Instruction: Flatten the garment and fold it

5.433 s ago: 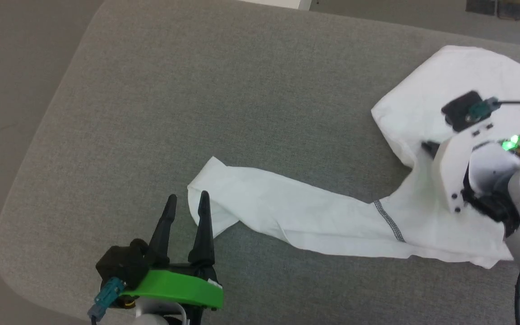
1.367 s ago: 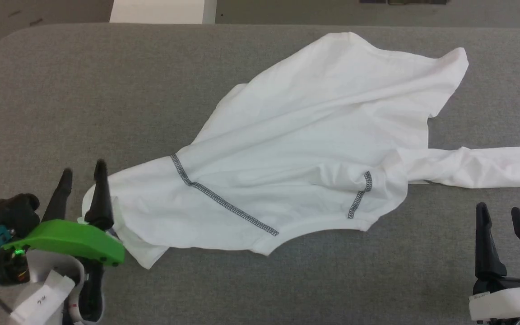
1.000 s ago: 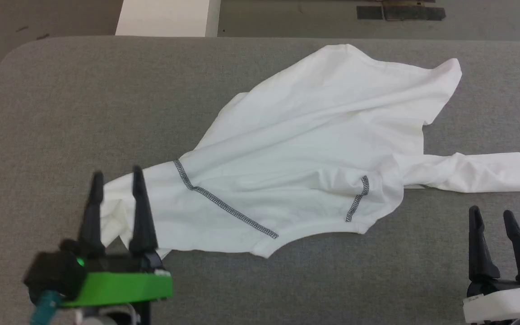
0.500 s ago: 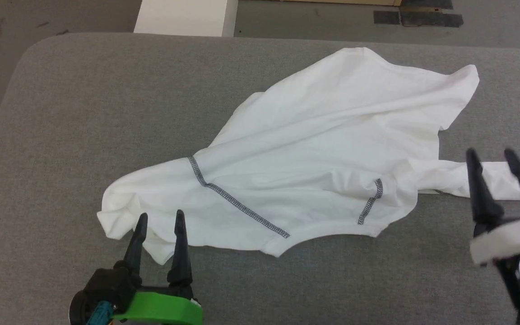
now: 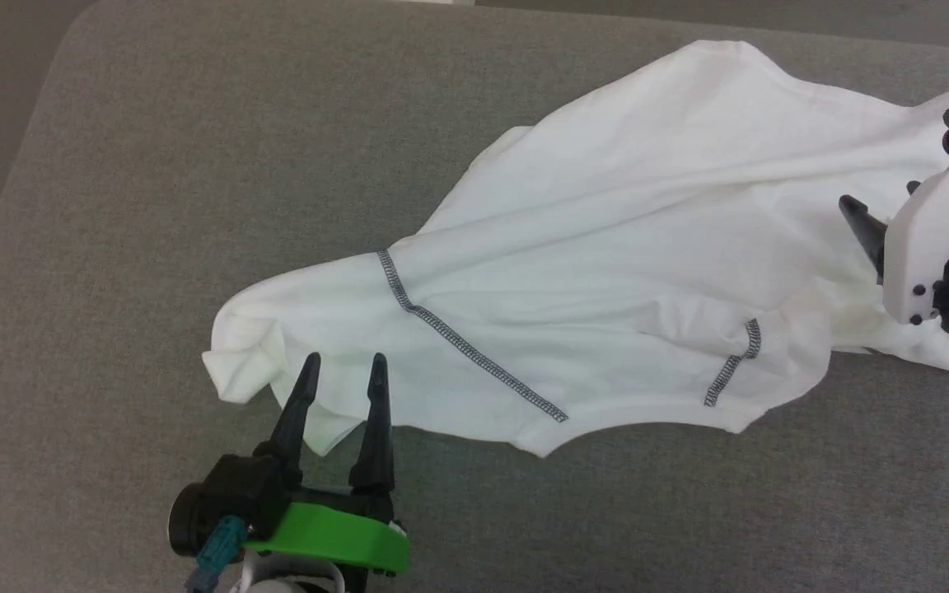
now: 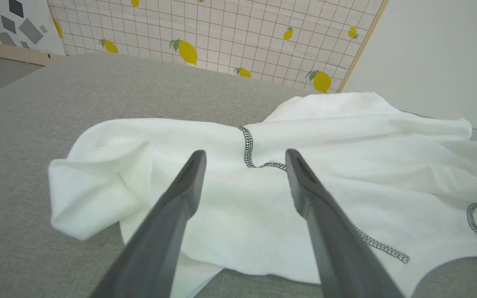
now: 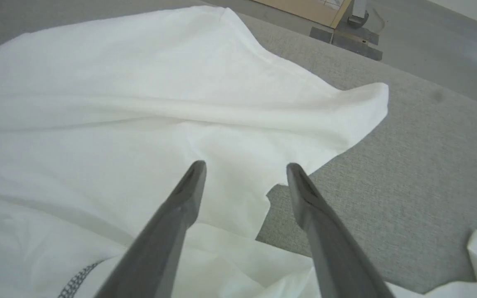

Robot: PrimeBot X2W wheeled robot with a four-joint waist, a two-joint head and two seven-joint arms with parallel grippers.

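On the grey worktop (image 5: 194, 165), my left pincer (image 5: 344, 358) and right pincer (image 7: 245, 164) hover, jaws apart, over the crumpled garment (image 5: 606, 247).

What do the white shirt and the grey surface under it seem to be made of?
The garment: probably thin cotton-like cloth, matte; it creases and bunches softly. The grey surface: probably woven upholstery fabric, matte; a fine flecked weave shows.

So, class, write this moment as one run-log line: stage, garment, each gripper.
stage: flattening, no fold yet | garment: rumpled on grey table | left gripper: open, tips over bunched end | right gripper: open, above garment edge
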